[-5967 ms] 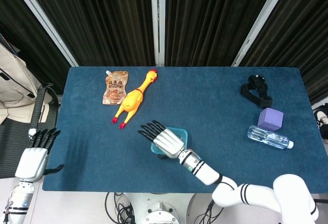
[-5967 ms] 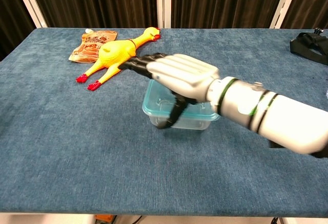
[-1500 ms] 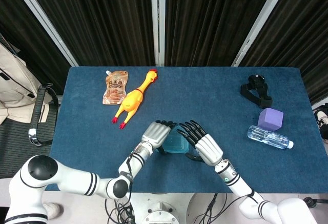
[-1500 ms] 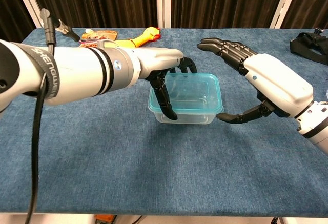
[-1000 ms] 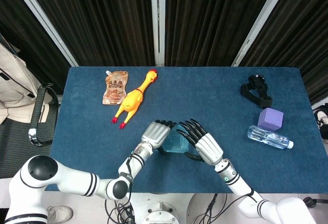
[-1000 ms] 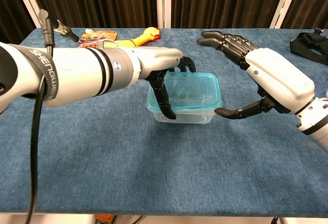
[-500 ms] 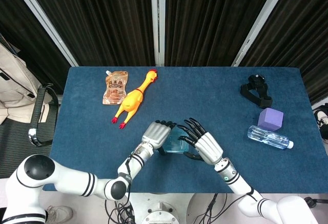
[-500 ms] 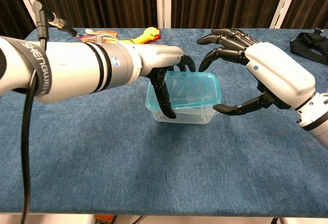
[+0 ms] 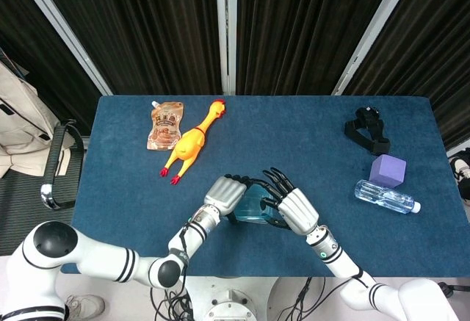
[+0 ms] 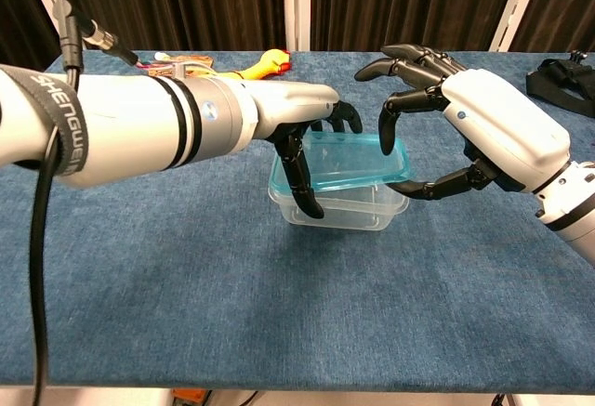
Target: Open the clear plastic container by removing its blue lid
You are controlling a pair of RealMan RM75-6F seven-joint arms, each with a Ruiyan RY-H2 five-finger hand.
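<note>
On the blue worktop, seen from the head view, the box sits near the front edge, in the middle. The left hand is pressed on the box's left side. The right hand is on its right side, with dark fingers bent over the top. Up and to the left of the box lie a yellow chicken and a snack pouch, just beside each other. Far to the right of the box are a purple block, a bottle just in front of it, and a black strap further back.

In the chest view, the box stands on the worktop. The left hand grips the box's left end, thumb down its front wall. The right hand pinches the lid at its right edge. The lid is tilted, with its right side lifted off the box and its left side low by the left hand. The chicken peeks out behind the left arm.
</note>
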